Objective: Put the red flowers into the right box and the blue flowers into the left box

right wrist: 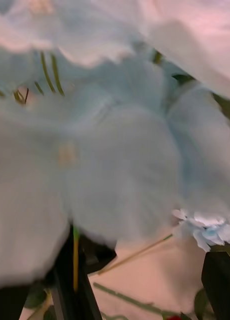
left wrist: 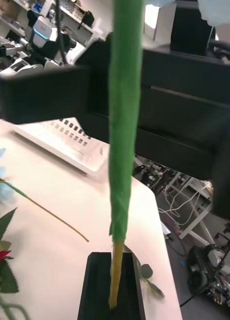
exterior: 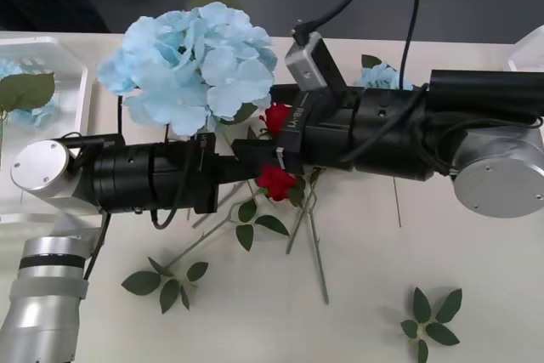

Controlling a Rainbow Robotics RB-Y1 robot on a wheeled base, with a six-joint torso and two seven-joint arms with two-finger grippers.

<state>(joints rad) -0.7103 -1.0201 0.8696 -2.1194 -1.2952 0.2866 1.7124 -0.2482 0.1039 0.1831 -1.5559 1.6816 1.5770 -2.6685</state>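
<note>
A large cluster of blue flowers (exterior: 191, 61) is held up over the table's middle; its green stem (left wrist: 124, 125) runs down into my left gripper (left wrist: 113, 287), which is shut on it. My left gripper (exterior: 248, 161) points right from the left side. Facing it, my right gripper (exterior: 276, 144) is open, with pale blue petals (right wrist: 115, 165) close before its camera. Two red flowers (exterior: 275, 181) lie on the table under both grippers. The left box (exterior: 72, 74) holds another blue flower (exterior: 38, 112). Only a corner of the right box (exterior: 529, 48) shows, and the left wrist view catches its slotted side wall.
A further blue flower (exterior: 382, 76) lies behind my right arm. Loose leaf sprigs (exterior: 429, 320) rest near the front right and at the front left (exterior: 166, 282). Thin stems (exterior: 316, 252) cross the middle. The table's far right edge (left wrist: 162, 235) drops off beyond the right box.
</note>
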